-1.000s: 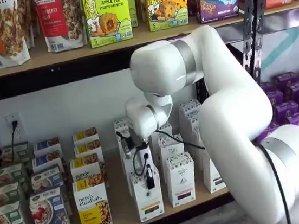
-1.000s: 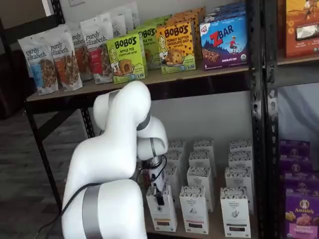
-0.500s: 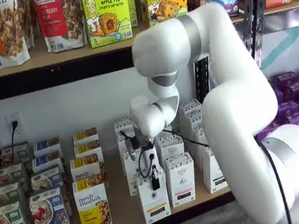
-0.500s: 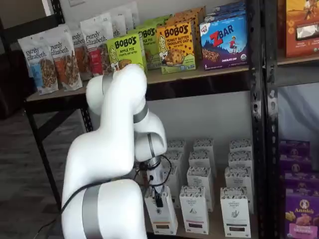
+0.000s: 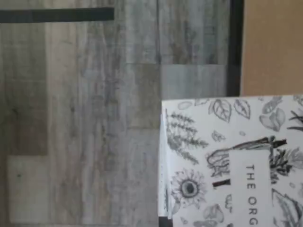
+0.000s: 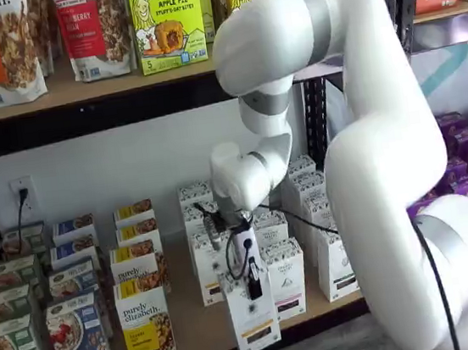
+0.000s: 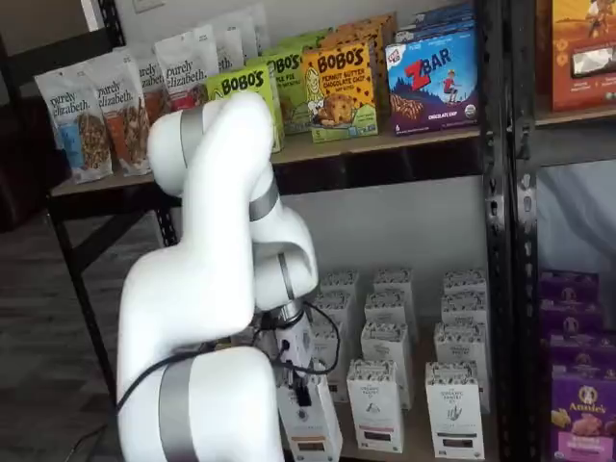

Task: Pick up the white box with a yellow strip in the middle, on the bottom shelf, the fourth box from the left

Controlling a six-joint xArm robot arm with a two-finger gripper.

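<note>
Nearest to the cameras, the white arm [image 6: 370, 167] is seen bent between lens and shelving, its forearm reaching down to the gripper [image 6: 248, 277], which in both shelf views is pinched onto the top of the white box [image 6: 252, 314]; no gap is visible between the black fingers apart from the carton held in them. The white box is tilted slightly and sits at the front edge of the bottom shelf [image 6: 189, 330], out ahead of its row; whether its base is clear of the board or touching it cannot be told from either shelf view [image 7: 313, 428]. In the wrist view the patterned top band of the white box [image 5: 227, 161] is seen close up, with grey plank floor [image 5: 94, 118] beyond it and a strip of the tan board [image 5: 272, 47] at one side, which suggests the carton is partly past the shelf lip. Judged step: grasp made, extraction in hand. The next move is judged to call for a straight pull outward and a small lift, the hold kept firm, so that the neighbouring white carton [image 6: 286, 278] just beside it is not dragged or tipped. Further along the board, the purely elizabeth box [image 6: 147, 329] stands apart to one side and is not involved. Behind, more like cartons are ranked toward the back wall; above, the upper shelf [image 6: 78, 87] carries the Bobo's boxes [image 6: 167, 23].
</note>
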